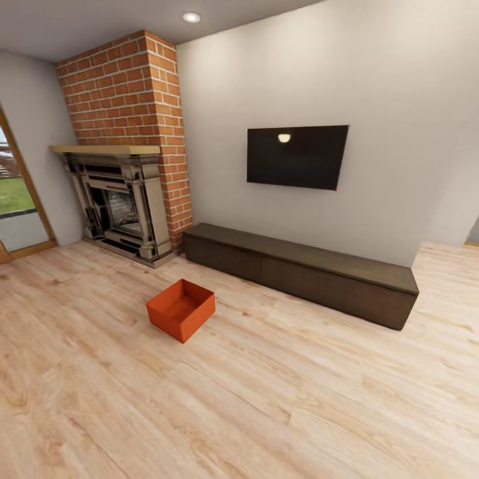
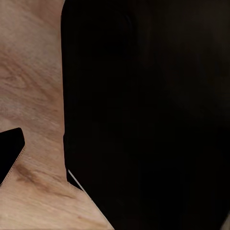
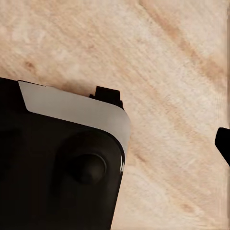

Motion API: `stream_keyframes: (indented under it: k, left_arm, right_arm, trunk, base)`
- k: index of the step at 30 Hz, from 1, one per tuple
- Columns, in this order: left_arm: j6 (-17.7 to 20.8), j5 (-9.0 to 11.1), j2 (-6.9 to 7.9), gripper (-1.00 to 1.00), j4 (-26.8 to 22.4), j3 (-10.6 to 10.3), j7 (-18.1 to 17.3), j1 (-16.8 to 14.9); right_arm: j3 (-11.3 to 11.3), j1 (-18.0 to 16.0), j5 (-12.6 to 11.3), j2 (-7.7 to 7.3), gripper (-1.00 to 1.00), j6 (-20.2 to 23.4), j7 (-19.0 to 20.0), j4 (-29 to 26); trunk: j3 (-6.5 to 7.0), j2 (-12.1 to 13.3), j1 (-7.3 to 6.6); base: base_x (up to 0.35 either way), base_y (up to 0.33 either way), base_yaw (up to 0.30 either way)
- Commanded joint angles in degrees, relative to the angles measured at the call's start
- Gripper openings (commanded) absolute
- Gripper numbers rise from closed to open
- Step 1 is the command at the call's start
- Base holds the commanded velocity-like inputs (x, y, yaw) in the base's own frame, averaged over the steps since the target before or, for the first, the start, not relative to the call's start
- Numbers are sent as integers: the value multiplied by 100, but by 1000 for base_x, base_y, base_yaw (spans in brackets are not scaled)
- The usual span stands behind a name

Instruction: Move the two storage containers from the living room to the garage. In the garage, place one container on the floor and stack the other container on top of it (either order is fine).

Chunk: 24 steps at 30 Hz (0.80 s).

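Light wood planks [image 1: 279, 399] cover the living room ground, with wavy grain and soft brown knots. One orange-red bin [image 1: 181, 309] sits on the planks, out in front of the robot and a bit to its left. It is a box shape with low, plain walls and a flat bottom. It has no lid, and nothing is inside it. Behind the bin stands a red brick fireplace [image 1: 126, 153] with a grey stone frame. A long, low, dark wood cabinet [image 1: 299, 273] runs along the cream wall [image 1: 399, 100], under a flat black TV [image 1: 297, 157].

Both wrist views look down at the wood planks past smooth black robot parts, one with a light grey edge. I cannot tell how far apart the fingers of either gripper are, or whether they have hold of anything.
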Motion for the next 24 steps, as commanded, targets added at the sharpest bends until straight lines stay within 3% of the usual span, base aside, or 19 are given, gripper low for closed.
stream_keyframes:
  k: [1, 24]
  left_arm:
    - [-3, 27, 1, 100, -1, 5, -11, -2]
    - [-3, 29, 1, 100, -1, 3, -16, -2]
  right_arm:
    - [48, -6, -49, 4, 100, -34, 0, 18]
    - [48, -6, -49, 4, 100, -34, 0, 18]
  trunk:
    - [-5, -2, 3]
    - [-5, -2, 3]
  base:
    - [323, 0, 0]
    - [322, 0, 0]
